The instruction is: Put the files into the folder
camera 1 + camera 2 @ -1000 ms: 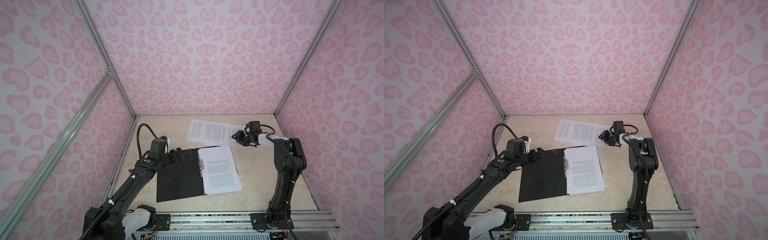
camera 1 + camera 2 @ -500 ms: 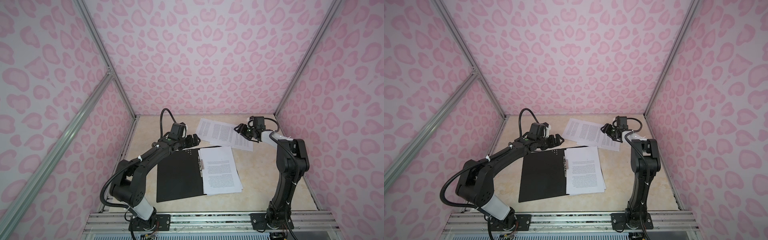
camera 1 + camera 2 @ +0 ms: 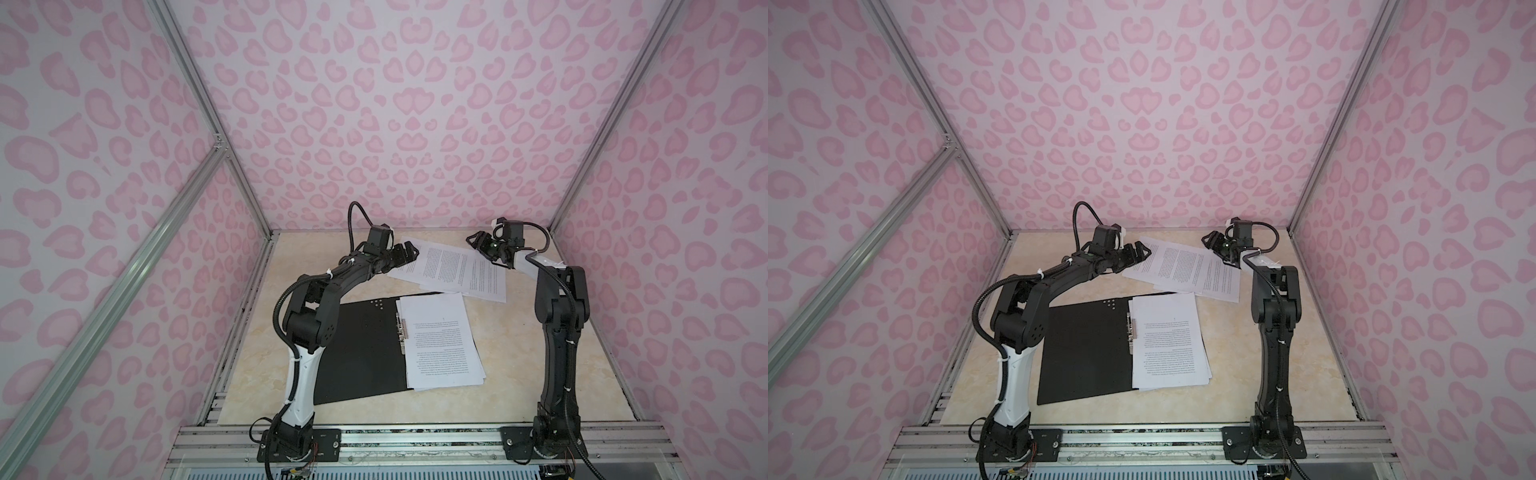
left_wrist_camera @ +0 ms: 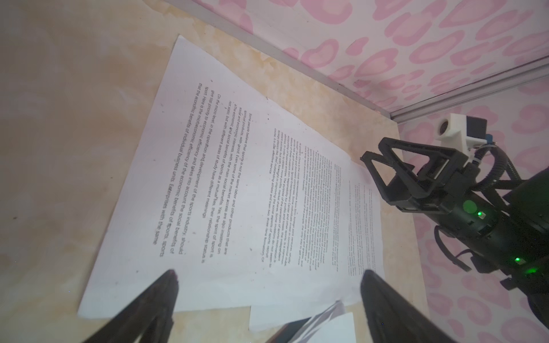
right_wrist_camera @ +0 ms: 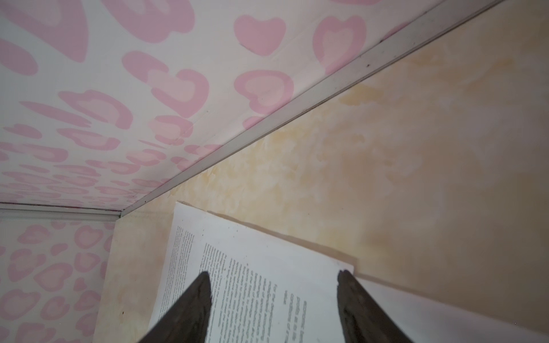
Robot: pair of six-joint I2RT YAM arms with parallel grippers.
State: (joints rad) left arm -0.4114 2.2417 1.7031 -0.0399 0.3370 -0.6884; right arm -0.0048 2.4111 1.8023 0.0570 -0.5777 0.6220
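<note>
Bench (image 3: 540, 365) (image 3: 1246, 353): beige and marbled, carrying everything.
Folder (image 3: 361, 353) (image 3: 1088, 353): lies open and flat at the near middle of the bench, black inside upward, in both top views.
Loose files (image 3: 449, 270) (image 3: 1183, 268) (image 4: 237, 193) (image 5: 252, 282): printed sheets overlapping on the far bench, just beyond the folder's far edge.
Filed stack (image 3: 440, 340) (image 3: 1167, 340): white sheets on the folder's right half, slightly fanned, overhanging its near right edge.
Left gripper (image 3: 409, 251) (image 3: 1140, 251) (image 4: 270, 276): over the loose files' left end, fingers spread wide, nothing between them.
Right gripper (image 3: 476, 243) (image 3: 1209, 241) (image 5: 273, 276): over the loose files' far right corner, fingers apart, gripping nothing; contact with the paper cannot be told.
Spine clip (image 3: 402, 332) (image 3: 1132, 330): metal, along the fold, beside the filed stack.
</note>
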